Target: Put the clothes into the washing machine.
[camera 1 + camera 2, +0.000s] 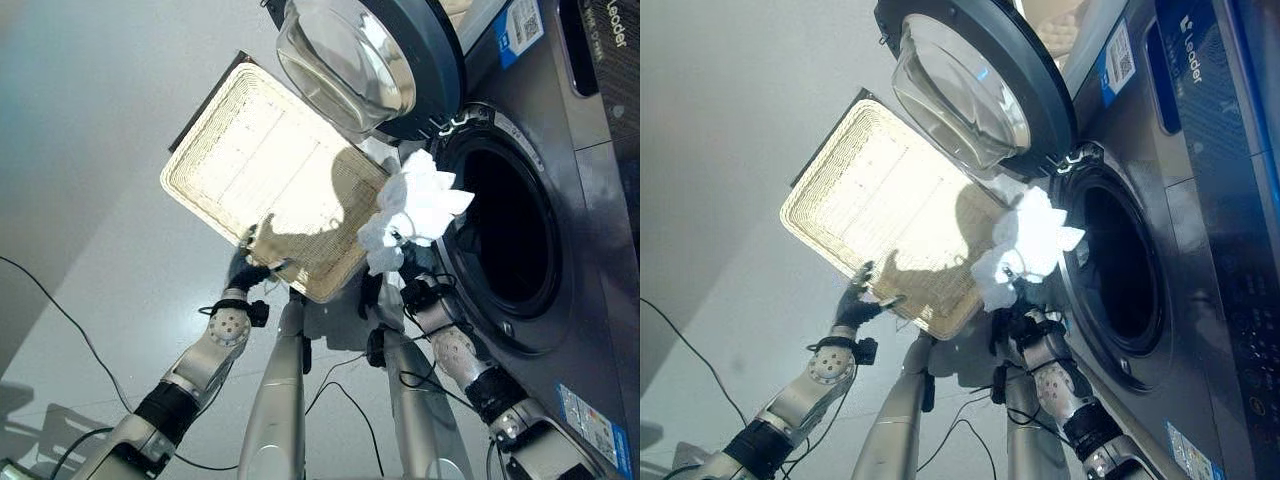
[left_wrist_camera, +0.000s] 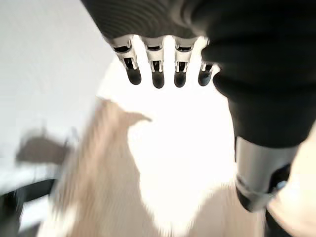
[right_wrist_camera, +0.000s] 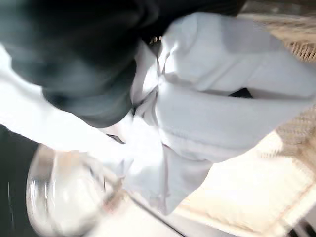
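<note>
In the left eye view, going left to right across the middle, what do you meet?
Woven basket → white cloth bunched in the right hand → dark drum opening of the washing machine. The open door overlaps the basket and machine, so it is left out.

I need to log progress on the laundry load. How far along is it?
Done: the washer door is open and the wicker basket looks emptied. In hand: the right hand holds a white cloth at the drum opening; the left hand is at the basket's rim. Left: getting the cloth into the drum.
</note>
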### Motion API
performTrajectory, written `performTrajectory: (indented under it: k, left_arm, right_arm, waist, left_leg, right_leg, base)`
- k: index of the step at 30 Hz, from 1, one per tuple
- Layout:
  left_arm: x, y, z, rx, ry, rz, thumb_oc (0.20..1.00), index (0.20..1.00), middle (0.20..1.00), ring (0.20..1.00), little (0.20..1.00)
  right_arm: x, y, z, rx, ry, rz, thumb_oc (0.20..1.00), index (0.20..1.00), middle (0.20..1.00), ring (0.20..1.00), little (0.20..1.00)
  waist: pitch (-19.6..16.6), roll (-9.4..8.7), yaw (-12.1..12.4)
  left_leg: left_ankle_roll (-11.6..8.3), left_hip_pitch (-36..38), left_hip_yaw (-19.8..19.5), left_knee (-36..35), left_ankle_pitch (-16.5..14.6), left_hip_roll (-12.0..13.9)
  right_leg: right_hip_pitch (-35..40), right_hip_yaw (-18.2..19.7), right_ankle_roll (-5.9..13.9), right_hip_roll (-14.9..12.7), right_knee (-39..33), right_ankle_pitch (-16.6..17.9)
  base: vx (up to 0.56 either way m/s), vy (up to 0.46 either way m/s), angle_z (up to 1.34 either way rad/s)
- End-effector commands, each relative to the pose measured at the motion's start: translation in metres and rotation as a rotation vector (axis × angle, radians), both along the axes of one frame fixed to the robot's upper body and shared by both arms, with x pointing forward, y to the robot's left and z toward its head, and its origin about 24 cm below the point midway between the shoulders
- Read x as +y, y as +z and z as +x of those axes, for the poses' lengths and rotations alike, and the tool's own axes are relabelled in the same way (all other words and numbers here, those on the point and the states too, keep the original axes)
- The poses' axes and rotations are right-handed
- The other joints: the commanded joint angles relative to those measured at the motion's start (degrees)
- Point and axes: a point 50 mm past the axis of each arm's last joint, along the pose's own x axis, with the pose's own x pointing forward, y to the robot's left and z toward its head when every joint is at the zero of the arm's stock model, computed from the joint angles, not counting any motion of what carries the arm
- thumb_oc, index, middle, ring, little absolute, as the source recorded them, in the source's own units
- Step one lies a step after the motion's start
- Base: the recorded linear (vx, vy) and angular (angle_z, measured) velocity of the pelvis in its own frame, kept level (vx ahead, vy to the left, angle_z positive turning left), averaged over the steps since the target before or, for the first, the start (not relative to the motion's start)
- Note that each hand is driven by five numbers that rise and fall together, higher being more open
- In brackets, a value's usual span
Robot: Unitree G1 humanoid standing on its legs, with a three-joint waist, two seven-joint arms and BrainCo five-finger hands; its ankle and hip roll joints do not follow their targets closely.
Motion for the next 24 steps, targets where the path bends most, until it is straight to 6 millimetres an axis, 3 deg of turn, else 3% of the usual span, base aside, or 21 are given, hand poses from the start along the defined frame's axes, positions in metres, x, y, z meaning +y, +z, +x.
performTrajectory:
  k: [1, 2, 3, 6, 9, 11, 13, 15, 16, 17, 19, 20, 21, 23, 24]
  left_arm:
    - [0.0, 0.027, -0.001, -0.226, 0.105, -0.032, 1.0, 1.0, 1.0, 1.0, 1.0]
    - [0.0, 0.028, -0.001, -0.227, 0.103, -0.034, 1.0, 1.0, 1.0, 1.0, 1.0]
    - [0.002, 0.03, 0.001, -0.24, 0.083, -0.061, 1.0, 1.0, 1.0, 1.0, 1.0]
    - [0.004, 0.03, 0.002, -0.243, 0.089, -0.054, 1.0, 1.0, 1.0, 1.0, 1.0]
    - [0.013, 0.035, 0.004, -0.23, 0.078, -0.03, 1.0, 1.0, 1.0, 1.0, 1.0]
    - [0.018, 0.036, 0.003, -0.223, 0.071, -0.018, 1.0, 1.0, 1.0, 1.0, 1.0]
    - [0.024, 0.035, 0.001, -0.217, 0.07, -0.007, 1.0, 1.0, 1.0, 1.0, 1.0]
    - [0.033, 0.032, -0.003, -0.202, 0.071, 0.004, 1.0, 1.0, 1.0, 1.0, 1.0]
    - [0.034, 0.032, -0.004, -0.199, 0.071, 0.004, 1.0, 1.0, 1.0, 1.0, 1.0]
    - [0.037, 0.029, -0.006, -0.188, 0.073, 0.005, 1.0, 1.0, 1.0, 1.0, 1.0]
    - [0.038, 0.028, -0.006, -0.181, 0.071, 0.005, 1.0, 1.0, 1.0, 1.0, 1.0]
    - [0.039, 0.028, -0.005, -0.174, 0.067, 0.005, 1.0, 1.0, 1.0, 1.0, 1.0]
    - [0.036, 0.029, -0.003, -0.17, 0.052, 0.007, 1.0, 1.0, 1.0, 1.0, 1.0]
    - [0.035, 0.029, -0.003, -0.164, 0.046, 0.006, 1.0, 1.0, 1.0, 1.0, 1.0]
    - [0.032, 0.03, -0.002, -0.163, 0.039, 0.009, 1.0, 1.0, 1.0, 1.0, 1.0]
  right_arm:
    - [-0.014, 0.016, 0.006, -0.01, -0.097, 0.191, 0.2, 0.2, 0.2, 0.2, 0.2]
    - [-0.017, 0.017, 0.007, -0.008, -0.107, 0.208, 0.2, 0.2, 0.2, 0.2, 0.2]
    - [-0.041, 0.014, 0.011, 0.021, -0.224, 0.368, 0.2, 0.2, 0.2, 0.2, 0.2]
    - [-0.075, 0.016, 0.013, 0.019, -0.386, 0.501, 0.2, 0.2, 0.2, 0.2, 0.2]
    - [-0.146, 0.032, 0.008, -0.012, -0.688, 0.647, 0.2, 0.2, 0.2, 0.2, 0.2]
    - [-0.173, 0.036, 0.001, -0.031, -0.795, 0.736, 0.2, 0.2, 0.2, 0.2, 0.2]
    - [-0.2, 0.039, -0.011, -0.064, -0.921, 0.795, 0.2, 0.2, 0.2, 0.2, 0.2]
    - [-0.246, 0.05, -0.046, -0.177, -1.225, 0.846, 0.2, 0.2, 0.2, 0.2, 0.2]
    - [-0.252, 0.052, -0.052, -0.198, -1.279, 0.854, 0.2, 0.2, 0.2, 0.2, 0.2]
    - [-0.271, 0.06, -0.079, -0.242, -1.518, 0.837, 0.2, 0.2, 0.2, 0.2, 0.2]
    - [-0.277, 0.066, -0.091, -0.23, -1.621, 0.832, 0.2, 0.2, 0.2, 0.2, 0.2]
    - [-0.284, 0.074, -0.105, -0.197, -1.761, 0.804, 0.2, 0.2, 0.2, 0.2, 0.2]
    - [-0.289, 0.101, -0.118, -0.176, -1.942, 0.712, 0.2, 0.2, 0.2, 0.2, 0.2]
    - [-0.29, 0.107, -0.121, -0.169, -1.998, 0.665, 0.2, 0.2, 0.2, 0.2, 0.2]
    - [-0.288, 0.122, -0.124, -0.173, -2.076, 0.607, 0.288, 0.288, 0.288, 0.288, 0.288]
  waist:
    - [-1.2, 1.33, -0.8]
    - [-1.2, 1.33, -0.7]
    - [-1.2, 1.26, -0.6]
    - [-1.2, 1.13, -0.4]
    - [-1.2, 0.51, 0.0]
    - [-1.2, 0.18, 0.1]
    - [-1.2, -0.09, 0.2]
    - [-1.2, -0.51, 0.1]
    - [-1.2, -0.55, 0.1]
    - [-1.2, -0.64, -0.2]
    - [-1.2, -0.66, -0.2]
    - [-1.2, -0.66, -0.3]
    - [-1.2, -0.5, -0.2]
    - [-1.2, -0.47, -0.2]
    - [-1.2, -0.37, -0.2]
  left_leg:
    - [2.84, -0.4, 2.6, -1.7, 0.4, -3.7]
    - [2.82, -0.4, 2.6, -1.6, 0.3, -3.7]
    - [2.78, -0.3, 2.5, -1.4, 0.1, -3.8]
    - [2.81, 0.0, 2.3, -1.3, -0.4, -4.0]
    - [2.85, 0.2, 2.2, -0.8, -1.2, -4.4]
    - [2.91, 0.2, 2.2, -0.7, -1.5, -4.5]
    - [2.99, 0.3, 2.2, -0.7, -1.7, -4.5]
    - [3.16, 0.4, 2.1, -0.4, -2.1, -4.6]
    - [3.2, 0.4, 2.1, -0.3, -2.2, -4.7]
    - [3.37, 0.5, 2.0, 0.1, -2.6, -4.8]
    - [3.41, 0.6, 1.9, 0.3, -2.8, -4.8]
    - [3.5, 0.5, 1.9, 0.6, -3.0, -5.0]
    - [3.77, -0.3, 1.6, 1.2, -2.9, -5.3]
    - [3.78, -0.1, 1.5, 1.4, -3.3, -5.4]
    - [3.85, -0.8, 1.5, 1.9, -3.0, -5.5]
  right_leg:
    - [2.9, -2.5, 5.95, -2.5, -3.9, 4.4]
    - [2.8, -2.5, 5.95, -2.5, -3.9, 4.4]
    - [2.9, -2.6, 6.0, -2.5, -3.5, 4.3]
    - [3.1, -2.8, 6.26, -2.6, -3.3, 4.3]
    - [3.5, -3.3, 6.4, -2.7, -3.3, 4.4]
    - [3.7, -3.3, 6.4, -2.7, -3.5, 4.5]
    - [3.9, -3.4, 6.45, -2.7, -3.7, 4.7]
    - [4.1, -3.4, 6.53, -2.6, -3.8, 4.8]
    - [4.1, -3.4, 6.54, -2.6, -3.8, 4.8]
    - [4.2, -3.2, 6.52, -2.6, -3.6, 4.7]
    - [4.3, -3.2, 6.56, -2.6, -3.5, 4.7]
    - [4.2, -3.1, 6.62, -2.7, -3.4, 4.7]
    - [3.6, -3.1, 6.54, -2.8, -3.3, 5.2]
    - [3.9, -3.0, 6.66, -2.8, -3.2, 4.8]
    - [3.4, -3.2, 6.58, -2.9, -3.2, 5.2]
  base:
    - [0.05, -0.029, -0.05]
    - [0.07, -0.045, -0.02]
    - [0.04, -0.028, -0.02]
    - [0.04, -0.033, -0.01]
    - [0.04, -0.051, 0.01]
    - [0.03, -0.041, 0.0]
    - [0.02, -0.033, 0.01]
    - [0.03, -0.018, 0.02]
    - [0.04, 0.007, 0.03]
    - [0.0, 0.0, 0.0]
    - [0.02, 0.01, 0.03]
    - [0.0, 0.0, 0.0]
    - [0.0, 0.0, 0.0]
    - [0.0, 0.004, -0.02]
    - [0.0, 0.0, 0.0]
